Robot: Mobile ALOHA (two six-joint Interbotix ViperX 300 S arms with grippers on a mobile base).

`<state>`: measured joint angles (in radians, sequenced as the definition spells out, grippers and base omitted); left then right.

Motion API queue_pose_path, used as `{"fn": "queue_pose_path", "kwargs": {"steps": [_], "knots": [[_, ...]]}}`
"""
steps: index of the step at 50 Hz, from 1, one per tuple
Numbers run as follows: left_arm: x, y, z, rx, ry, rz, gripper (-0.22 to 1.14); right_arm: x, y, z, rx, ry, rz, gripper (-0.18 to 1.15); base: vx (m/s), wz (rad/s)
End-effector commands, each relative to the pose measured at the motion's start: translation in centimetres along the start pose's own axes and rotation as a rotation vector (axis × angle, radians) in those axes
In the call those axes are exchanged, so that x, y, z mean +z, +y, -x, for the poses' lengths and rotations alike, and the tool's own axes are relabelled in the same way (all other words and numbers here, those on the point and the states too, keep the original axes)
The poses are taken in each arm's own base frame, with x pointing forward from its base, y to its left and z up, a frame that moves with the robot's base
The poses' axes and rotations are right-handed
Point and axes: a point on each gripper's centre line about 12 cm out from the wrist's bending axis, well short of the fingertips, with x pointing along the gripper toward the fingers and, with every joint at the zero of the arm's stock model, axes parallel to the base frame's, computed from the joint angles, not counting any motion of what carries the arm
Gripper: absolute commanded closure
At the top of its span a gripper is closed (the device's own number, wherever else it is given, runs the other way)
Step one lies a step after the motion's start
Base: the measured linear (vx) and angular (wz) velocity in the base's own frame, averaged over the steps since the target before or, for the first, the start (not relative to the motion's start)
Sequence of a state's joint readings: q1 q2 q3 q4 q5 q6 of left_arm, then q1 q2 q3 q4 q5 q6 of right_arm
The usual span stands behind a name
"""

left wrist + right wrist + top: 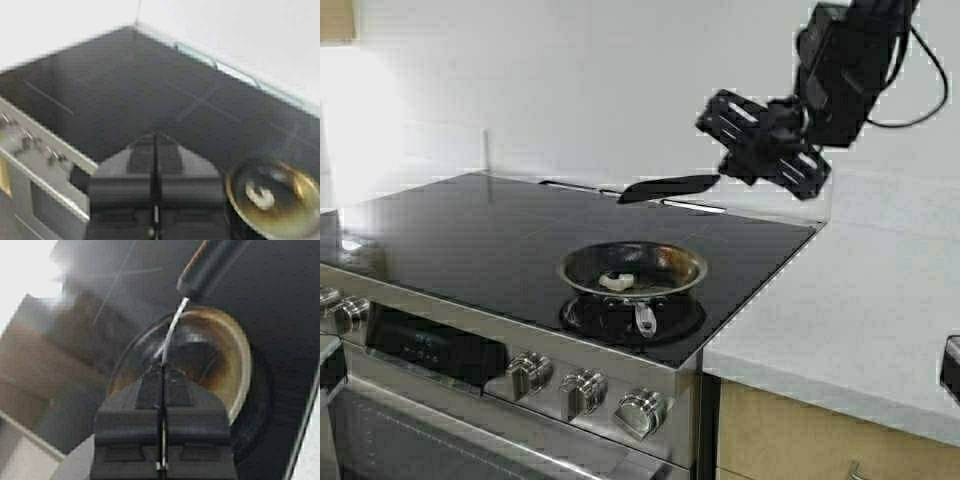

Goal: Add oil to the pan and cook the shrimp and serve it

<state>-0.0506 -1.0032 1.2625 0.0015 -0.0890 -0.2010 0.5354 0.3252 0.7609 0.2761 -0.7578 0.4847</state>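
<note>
The pan [632,270] sits on the front right burner of the black cooktop [470,235], its handle pointing at the knobs. The shrimp [616,282] lies curled inside it, left of centre. My right gripper [725,165] hangs high above the stove's back right corner, shut on the thin metal shaft of a black spatula [665,187] that sticks out to the left. In the right wrist view the spatula [205,265] hovers over the pan [225,360]. My left gripper [155,137] is shut and empty, out of the high view, away from the pan [272,200] and shrimp [260,195]. The oil is out of view.
Steel knobs [585,390] and a control panel [435,345] line the stove front. A pale countertop [860,320] lies right of the stove, with a white wall [570,90] behind. A dark object [950,368] shows at the right edge.
</note>
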Motion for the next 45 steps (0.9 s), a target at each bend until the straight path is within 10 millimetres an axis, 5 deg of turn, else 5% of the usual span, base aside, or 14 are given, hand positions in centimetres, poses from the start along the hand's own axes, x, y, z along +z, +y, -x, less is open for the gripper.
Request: {"fn": "queue_pose_path", "kwargs": {"steps": [1, 27, 32, 41, 45], "knots": [[-0.2, -1.8, -0.9, -0.072, 0.091, -0.019, 0.89, 2.6, 2.4, 0.1, 0.067, -0.062, 0.119, 0.89, 0.0, 0.0], [-6.0, -2.8, -4.4, -0.062, 0.427, 0.039, 0.82, 3.8, 3.0, 0.0, 0.082, -0.087, 0.211, 0.89, 0.0, 0.0], [-6.9, -3.4, -5.0, -0.083, 0.423, 0.055, 0.61, 4.0, 2.6, -0.3, 0.073, -0.092, 0.213, 0.89, 0.0, 0.0], [-9.9, -5.2, -6.5, -0.121, 0.476, 0.109, -0.09, 4.1, 1.8, -0.2, 0.057, -0.101, 0.22, 0.89, 0.0, 0.0], [-11.8, -6.2, -7.5, -0.142, 0.504, 0.109, -0.16, 4.2, 1.5, -0.2, 0.053, -0.11, 0.223, 0.89, 0.0, 0.0]]}}
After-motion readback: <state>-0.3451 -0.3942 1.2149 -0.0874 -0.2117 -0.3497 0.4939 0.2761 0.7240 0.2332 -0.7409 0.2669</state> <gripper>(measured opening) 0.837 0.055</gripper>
